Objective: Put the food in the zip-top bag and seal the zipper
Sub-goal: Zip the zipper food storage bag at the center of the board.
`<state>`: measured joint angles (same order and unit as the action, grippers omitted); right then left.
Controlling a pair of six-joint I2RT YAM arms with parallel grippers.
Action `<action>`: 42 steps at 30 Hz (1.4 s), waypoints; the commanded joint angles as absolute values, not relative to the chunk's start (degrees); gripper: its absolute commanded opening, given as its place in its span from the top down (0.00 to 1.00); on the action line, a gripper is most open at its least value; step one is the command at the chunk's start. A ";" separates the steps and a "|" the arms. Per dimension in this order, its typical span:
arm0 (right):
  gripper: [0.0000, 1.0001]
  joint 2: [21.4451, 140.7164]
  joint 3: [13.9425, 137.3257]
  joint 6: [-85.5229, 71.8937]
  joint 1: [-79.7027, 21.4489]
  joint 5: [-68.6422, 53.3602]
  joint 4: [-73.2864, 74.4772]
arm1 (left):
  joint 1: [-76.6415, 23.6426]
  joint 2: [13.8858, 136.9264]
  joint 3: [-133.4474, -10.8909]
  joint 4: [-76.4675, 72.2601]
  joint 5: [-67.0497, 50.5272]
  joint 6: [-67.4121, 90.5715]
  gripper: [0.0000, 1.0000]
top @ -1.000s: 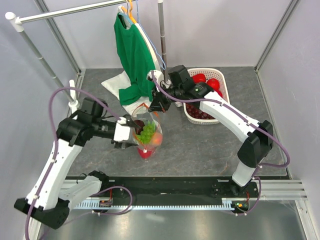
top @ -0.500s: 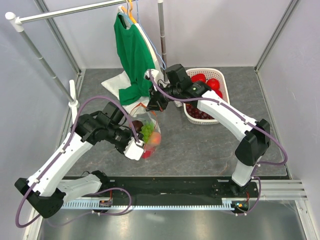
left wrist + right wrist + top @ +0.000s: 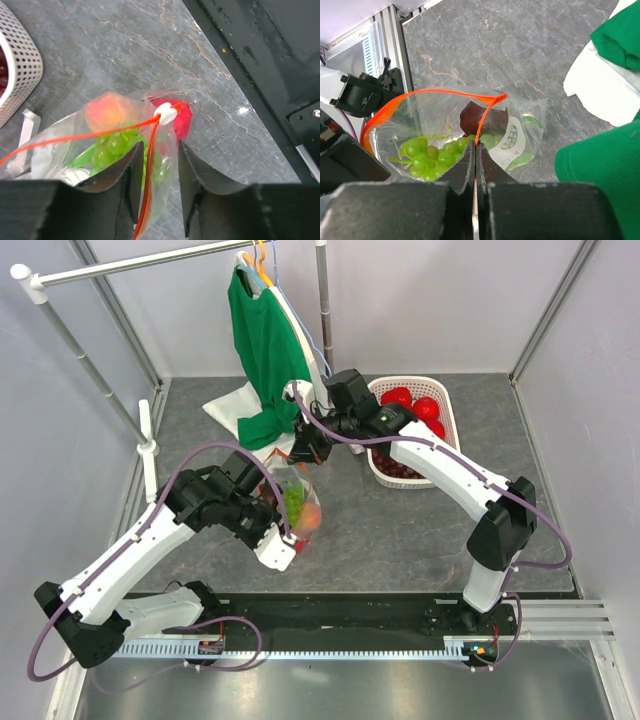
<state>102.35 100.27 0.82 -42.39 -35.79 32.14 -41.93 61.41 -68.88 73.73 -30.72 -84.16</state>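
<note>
Right pincer (image 3: 475,150) is pinched tight on the thin orange-red zipper strip (image 3: 450,90). Left pincer (image 3: 157,165), slightly apart, straddles that strip near its white end piece (image 3: 165,113). The clear plastic bag (image 3: 300,505) of green grapes (image 3: 427,152) is mid-way across the desk (image 3: 400,530), left of the white lattice basket (image 3: 415,380).

We find the green grape bunch (image 3: 292,503) inside the clear plastic zip-top bag (image 3: 300,485), left of the white lattice basket (image 3: 452,412).
</note>
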 commanded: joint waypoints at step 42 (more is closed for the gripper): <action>0.35 65.13 70.58 10.01 -28.91 -45.17 27.34 | -44.21 55.37 -58.62 14.76 -17.06 -8.80 0.98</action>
<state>66.81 74.65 6.11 -28.34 -40.05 29.21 -44.01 55.92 -57.67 20.40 -18.87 -12.27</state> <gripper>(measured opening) 0.660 0.028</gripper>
